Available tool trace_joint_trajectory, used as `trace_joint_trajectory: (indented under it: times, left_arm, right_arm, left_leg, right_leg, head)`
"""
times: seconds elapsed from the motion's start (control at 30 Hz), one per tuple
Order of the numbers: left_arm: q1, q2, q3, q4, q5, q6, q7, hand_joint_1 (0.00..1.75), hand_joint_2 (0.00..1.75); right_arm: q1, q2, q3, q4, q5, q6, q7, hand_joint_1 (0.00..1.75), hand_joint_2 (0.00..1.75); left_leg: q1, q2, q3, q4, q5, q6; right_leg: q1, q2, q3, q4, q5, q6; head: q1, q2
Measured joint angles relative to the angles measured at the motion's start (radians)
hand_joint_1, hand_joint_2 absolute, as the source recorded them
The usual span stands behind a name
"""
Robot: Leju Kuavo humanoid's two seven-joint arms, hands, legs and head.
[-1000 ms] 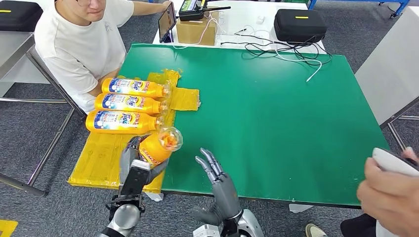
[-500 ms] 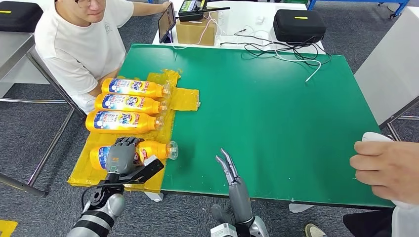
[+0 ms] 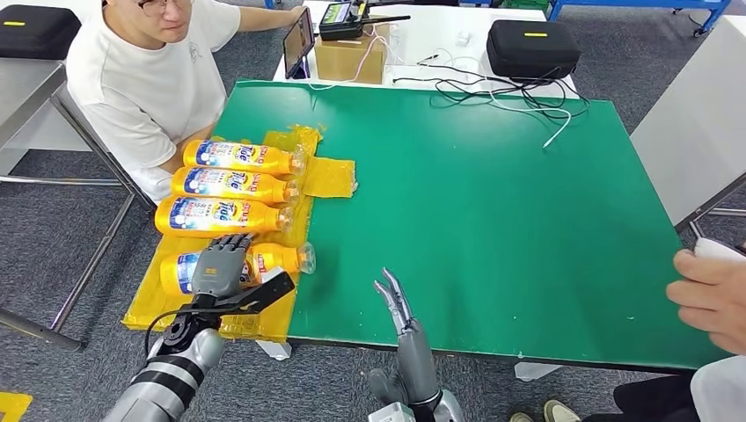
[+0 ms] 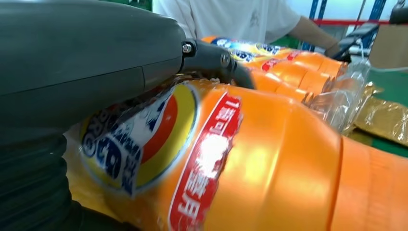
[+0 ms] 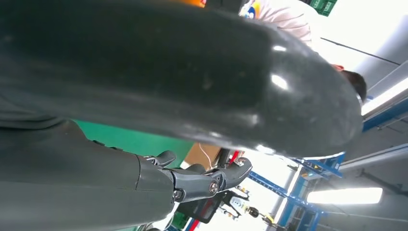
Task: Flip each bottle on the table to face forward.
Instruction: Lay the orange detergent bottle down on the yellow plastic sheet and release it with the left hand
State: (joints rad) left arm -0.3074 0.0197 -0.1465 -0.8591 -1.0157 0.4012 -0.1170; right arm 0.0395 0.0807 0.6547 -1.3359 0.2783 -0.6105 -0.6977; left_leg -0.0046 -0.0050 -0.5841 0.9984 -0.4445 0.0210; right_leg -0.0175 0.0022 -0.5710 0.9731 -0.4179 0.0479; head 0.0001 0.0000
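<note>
Four orange detergent bottles lie on a yellow mat (image 3: 167, 308) at the left of the green table (image 3: 493, 202). Three of them (image 3: 237, 156), (image 3: 230, 185), (image 3: 220, 215) lie side by side, blue labels up, caps pointing right. The nearest bottle (image 3: 274, 259) lies the same way, and my left hand (image 3: 220, 266) rests open on its middle. In the left wrist view the hand (image 4: 86, 62) rests open over that bottle's label (image 4: 159, 139). My right hand (image 3: 400, 309) hovers open at the table's front edge, fingers straight, holding nothing; it is also seen close up (image 5: 144, 96).
A person in a white shirt (image 3: 149, 79) sits at the table's left, close behind the bottles. Another person's hand (image 3: 713, 299) reaches in at the right edge. A cardboard box (image 3: 350, 54), a black case (image 3: 532, 44) and cables (image 3: 501, 88) lie beyond the far edge.
The nearest bottle was lifted and tilted in my left hand; it now lies flat on the mat, label up. My right hand has stayed near the front edge.
</note>
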Motion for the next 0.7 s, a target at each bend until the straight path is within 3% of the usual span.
trace_joint_trajectory:
  times: [0.2, 0.7]
  left_arm:
    - [-0.005, -0.023, 0.004, 0.015, 0.130, -0.041, -0.061, 0.00, 1.75]
    - [0.096, -0.111, 0.006, -0.098, 0.367, -0.072, -0.212, 0.00, 1.75]
  right_arm:
    - [0.000, -0.002, 0.003, -0.010, -0.031, -0.012, 0.000, 0.00, 0.00]
    - [0.010, -0.009, -0.011, -0.058, -0.054, -0.017, 0.000, 0.00, 0.00]
  left_leg:
    - [0.000, -0.001, 0.002, 0.000, 0.000, 0.000]
    - [-0.001, -0.002, -0.001, 0.000, 0.000, 0.000]
  right_leg:
    - [0.000, -0.001, 0.003, 0.000, 0.000, 0.000]
    - [0.000, -0.002, -0.001, 0.000, 0.000, 0.000]
  head:
    - [0.000, 0.000]
    - [0.000, 0.000]
